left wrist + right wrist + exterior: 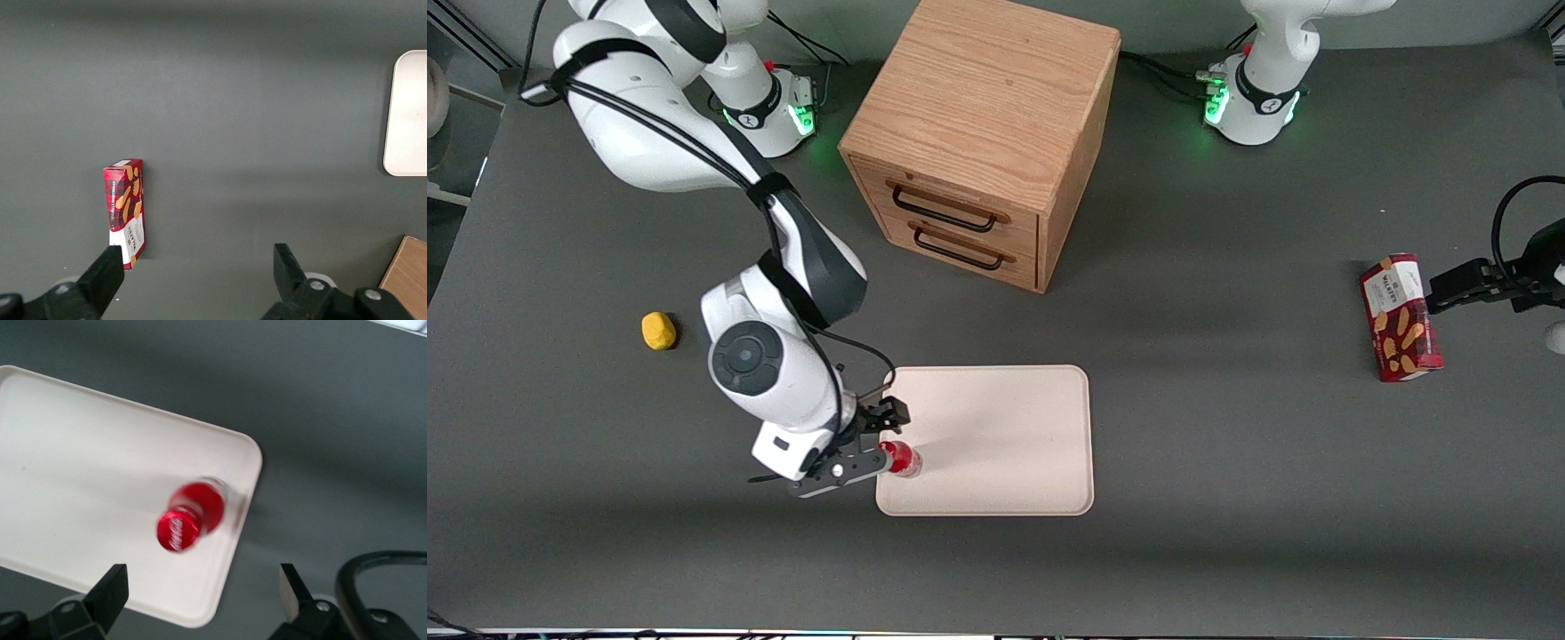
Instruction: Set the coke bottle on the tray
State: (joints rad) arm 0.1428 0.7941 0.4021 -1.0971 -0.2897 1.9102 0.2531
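Dark grey matte table (1227,498), smooth and flat, carrying everything; standing near its edge farthest from the front camera, a boxy oak-grained wooden drawer cabinet (983,133) with two drawers and dark bar handles; in front of the cabinet and nearer the camera, the tray (1005,444), a large flat cream-pink rectangle with rounded corners and a low raised rim; toward the parked arm's end of the table, a red biscuit box (1400,317) lying flat, printed with biscuits and a white label, well apart from the tray; toward the working arm's end, a small rounded yellow lump (658,331), alone on the bare surface.

Standing upright on the tray, just inside its edge toward the working arm and close to the corner nearest the camera, the coke bottle (901,460): small, glossy red, red cap; white script on the cap readable only from the right wrist view (190,517), slightly blurred there.

Above that tray edge, the gripper (889,434), fingers spread wide and higher than the bottle, not pinching it.
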